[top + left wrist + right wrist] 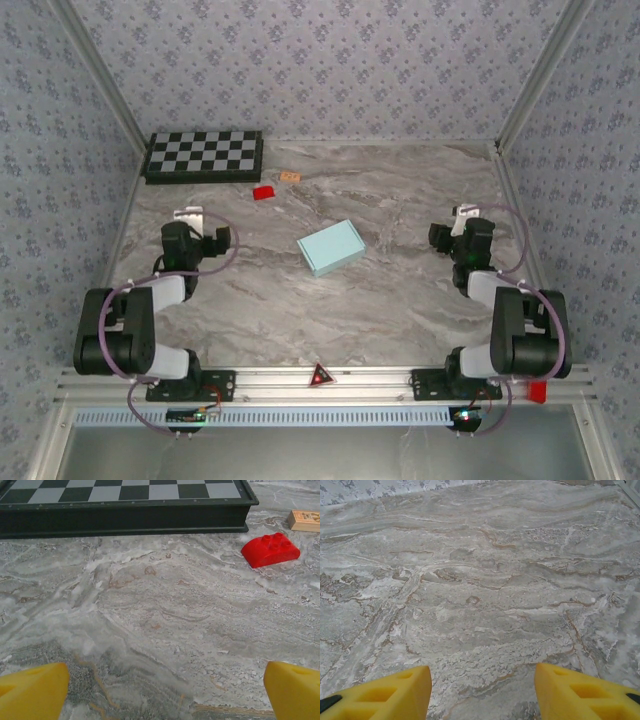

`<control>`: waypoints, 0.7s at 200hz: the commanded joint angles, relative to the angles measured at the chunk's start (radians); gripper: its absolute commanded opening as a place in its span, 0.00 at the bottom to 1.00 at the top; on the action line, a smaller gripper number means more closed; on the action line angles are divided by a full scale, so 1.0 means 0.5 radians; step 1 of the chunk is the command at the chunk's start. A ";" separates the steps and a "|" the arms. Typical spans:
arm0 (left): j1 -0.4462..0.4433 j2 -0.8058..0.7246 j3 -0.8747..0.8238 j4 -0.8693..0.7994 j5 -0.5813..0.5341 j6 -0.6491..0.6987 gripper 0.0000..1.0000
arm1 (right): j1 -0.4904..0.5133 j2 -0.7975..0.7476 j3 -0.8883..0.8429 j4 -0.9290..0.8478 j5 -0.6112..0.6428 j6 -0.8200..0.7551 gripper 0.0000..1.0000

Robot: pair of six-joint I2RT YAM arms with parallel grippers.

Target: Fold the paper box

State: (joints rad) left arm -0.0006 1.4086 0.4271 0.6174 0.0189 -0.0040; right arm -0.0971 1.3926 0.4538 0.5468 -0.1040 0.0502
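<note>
The paper box (331,247) is pale aqua and lies in the middle of the marble table (400,290) as a small closed rectangular block, turned slightly askew. My left gripper (196,222) stands well to its left, and my right gripper (464,218) stands well to its right; neither touches it. In the left wrist view the left gripper (165,690) is open, its yellow fingertips (35,692) far apart over bare marble. In the right wrist view the right gripper (482,685) is open too, with only table between its yellow fingertips (395,695).
A checkerboard (205,155) (125,500) lies at the far left corner. A red brick (264,192) (270,549) and a small wooden block (290,176) (305,520) sit just to its right. Patterned walls close in the table on three sides.
</note>
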 commanded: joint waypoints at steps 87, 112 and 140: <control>0.025 0.251 -0.026 0.389 -0.139 -0.041 1.00 | 0.090 0.278 -0.134 0.602 0.143 -0.144 0.63; 0.025 0.252 -0.024 0.385 -0.146 -0.046 1.00 | 0.099 0.280 -0.142 0.612 0.168 -0.147 0.72; 0.025 0.253 -0.029 0.389 -0.174 -0.055 1.00 | 0.104 0.283 -0.141 0.614 0.179 -0.147 1.00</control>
State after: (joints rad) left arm 0.0067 1.5272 0.4149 0.7643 -0.0498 -0.0143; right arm -0.0502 1.5249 0.3866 0.8120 -0.0406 -0.0166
